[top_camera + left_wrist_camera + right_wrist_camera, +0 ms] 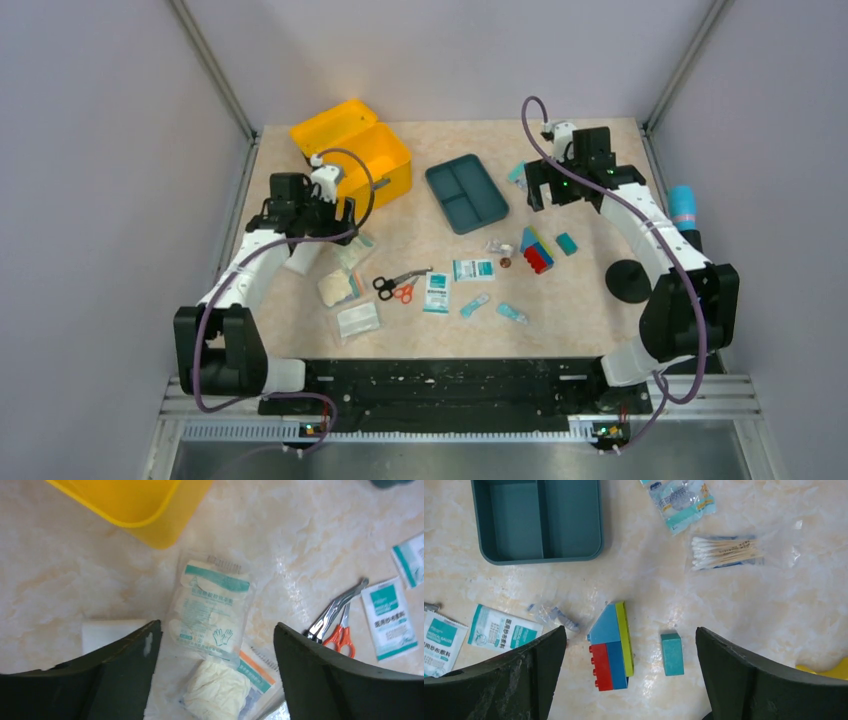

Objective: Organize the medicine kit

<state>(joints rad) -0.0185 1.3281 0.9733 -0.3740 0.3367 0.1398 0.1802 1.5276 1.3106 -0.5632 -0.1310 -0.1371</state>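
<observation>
Medicine kit (352, 150) lid open, nothing visible inside. Packets (437, 293), scissors (398, 286) loose on worktop (585, 290); packing judged not started. Left hand (217, 630) wide over glove packet (212, 607); right hand (630, 630) wide, empty, over block stack (610, 647).

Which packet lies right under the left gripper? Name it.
The clear glove packet with the teal band, centred under the left gripper; the others lie off to its sides.
</observation>
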